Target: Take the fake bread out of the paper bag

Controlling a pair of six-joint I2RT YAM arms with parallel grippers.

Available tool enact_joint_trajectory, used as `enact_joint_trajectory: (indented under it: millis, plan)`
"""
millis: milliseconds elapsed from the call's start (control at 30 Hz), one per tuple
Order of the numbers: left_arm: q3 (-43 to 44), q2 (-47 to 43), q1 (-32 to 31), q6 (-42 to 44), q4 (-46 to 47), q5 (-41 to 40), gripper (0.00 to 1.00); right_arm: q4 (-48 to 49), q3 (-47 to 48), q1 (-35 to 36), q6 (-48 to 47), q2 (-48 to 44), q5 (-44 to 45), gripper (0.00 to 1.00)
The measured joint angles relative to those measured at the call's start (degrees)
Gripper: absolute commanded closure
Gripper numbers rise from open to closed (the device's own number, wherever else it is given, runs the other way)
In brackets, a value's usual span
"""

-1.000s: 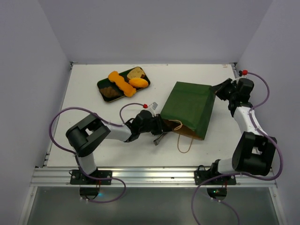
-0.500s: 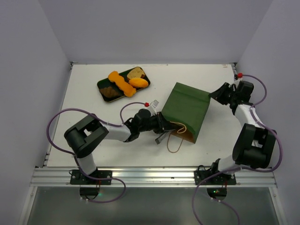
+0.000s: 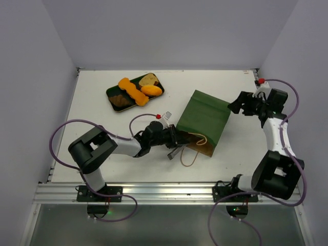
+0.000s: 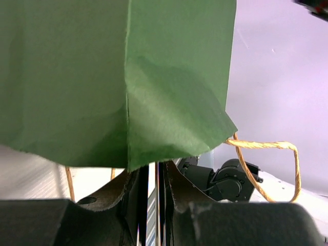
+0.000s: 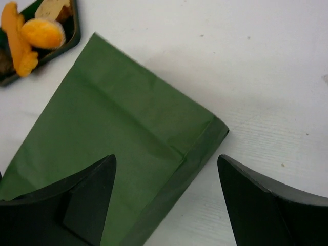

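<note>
The right gripper (image 3: 233,107) has let go of the paper bag's (image 3: 204,120) closed end and backed off just beside it, jaws spread. The bag has sunk flatter, and its string handle (image 3: 187,158) has swung left of the mouth.

Flat paper bag (image 3: 204,119) across central tabletop (image 3: 174,97)

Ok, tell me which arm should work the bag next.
Right. The left hand pinches the paper bag at its open mouth; the right hand hangs open past the closed bottom, holding nothing.
</note>
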Motion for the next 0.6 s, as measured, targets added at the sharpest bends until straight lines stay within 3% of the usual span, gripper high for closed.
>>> enact_joint_trajectory:
  millis: [133,300,433,533,600]
  plan:
    - [-1.20,-0.96,0.00,-0.09,0.09,-0.46,0.99,-7.72,1.44,0.02,-13.35,-5.66,-6.67,0.01]
    - [-3.15,-1.40,-0.02,-0.94,0.44,-0.96,0.99,-27.39,4.90,0.09,-42.58,-9.68,-14.38,0.01]
    - [-4.87,-1.77,-0.02,-1.22,0.59,-1.36,0.99,-44.87,5.31,0.13,-66.10,-11.89,-15.41,0.01]
    - [-5.62,-2.19,-0.04,-1.46,0.76,-1.51,0.99,-51.47,3.37,0.98,-76.63,-15.80,-15.32,0.01]
    - [-5.70,-2.45,-0.11,-1.53,0.83,-1.60,0.99,-51.82,0.50,3.30,-78.05,-20.48,-14.88,0.01]
